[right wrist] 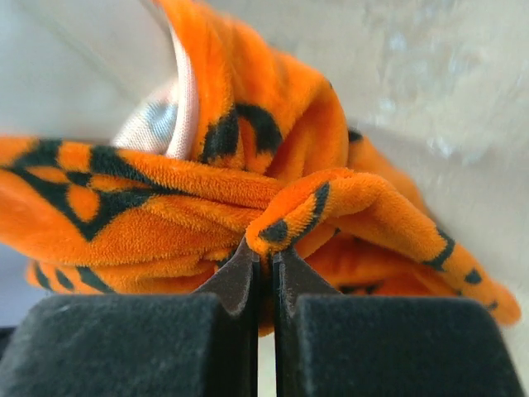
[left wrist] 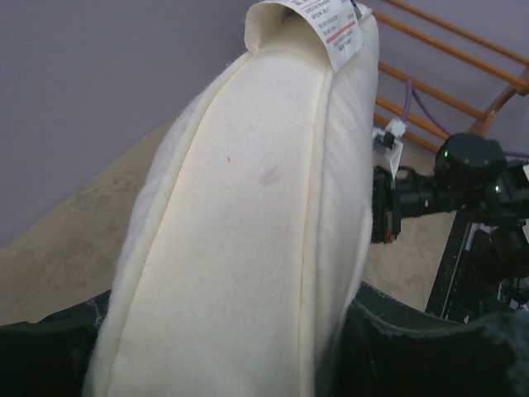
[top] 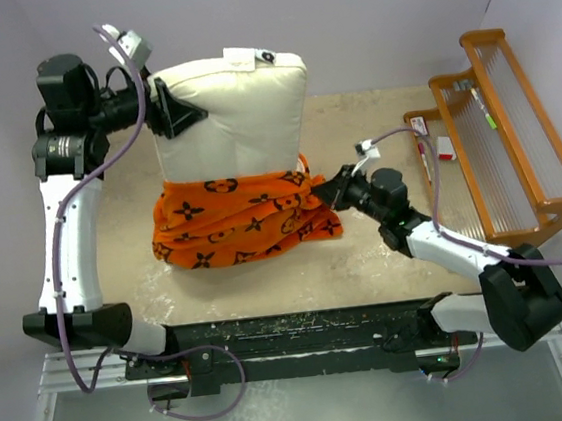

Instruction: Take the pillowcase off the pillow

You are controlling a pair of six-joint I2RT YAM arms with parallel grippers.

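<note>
A wooden rack (top: 515,136) is set at the right edge of the table (top: 386,250); a pen (top: 482,107) is held in it.

The pillowcase (top: 242,220) is bright orange, printed with dark brown flowers, diamonds and circled monograms. The plush fold right above the black right gripper (right wrist: 263,258) shows the same orange with near-black marks. Up and left of it sits a pale grey-white sliver (lining or pillow, it cannot be told). The pillow (top: 236,115), beside the black left gripper (top: 163,110), is plain cream-white. Its tag (left wrist: 335,29) is white with red and dark print. To the right of the right gripper the rack (top: 461,151) is orange-brown, and the table (top: 382,119) under it is mottled beige.
</note>
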